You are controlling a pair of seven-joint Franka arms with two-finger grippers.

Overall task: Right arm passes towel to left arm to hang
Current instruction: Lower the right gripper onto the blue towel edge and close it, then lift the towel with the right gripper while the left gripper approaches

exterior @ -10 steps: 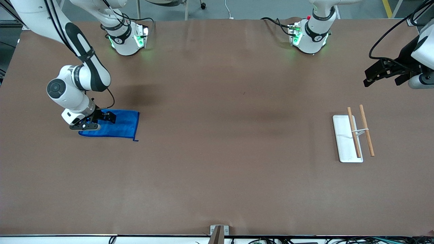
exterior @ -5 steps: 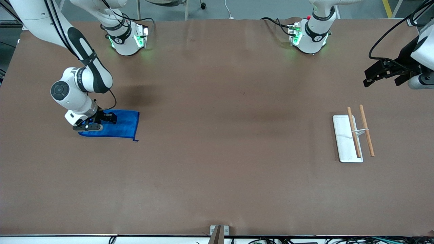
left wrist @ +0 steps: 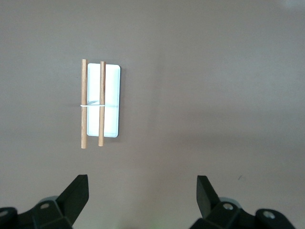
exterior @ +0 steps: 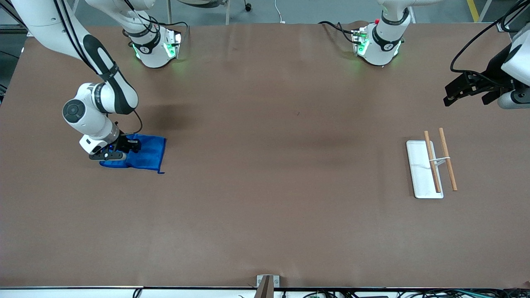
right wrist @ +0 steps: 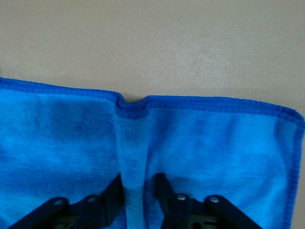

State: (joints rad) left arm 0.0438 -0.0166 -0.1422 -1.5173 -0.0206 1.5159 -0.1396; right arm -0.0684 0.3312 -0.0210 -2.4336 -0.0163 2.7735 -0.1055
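The bright blue towel (exterior: 147,156) lies on the table toward the right arm's end. My right gripper (exterior: 131,145) is down on the part of it nearest that end. In the right wrist view the towel (right wrist: 219,143) is bunched into a raised ridge that runs to its hem, and the right gripper (right wrist: 136,186) is closing on that ridge. My left gripper (exterior: 449,95) waits open in the air over the left arm's end of the table. The left wrist view shows nothing between the left gripper's (left wrist: 143,188) fingers.
A white flat base (exterior: 418,174) carrying two wooden rods (exterior: 447,159) joined by a thin white crosspiece stands toward the left arm's end; the base (left wrist: 110,95) also shows under the left wrist camera. A small metal bracket (exterior: 267,281) sits at the table's edge nearest the front camera.
The right gripper's fingers are closing on the towel and have pushed up a fold. The towel's edge toward the table's middle has drawn in toward the gripper. The left arm has not moved.
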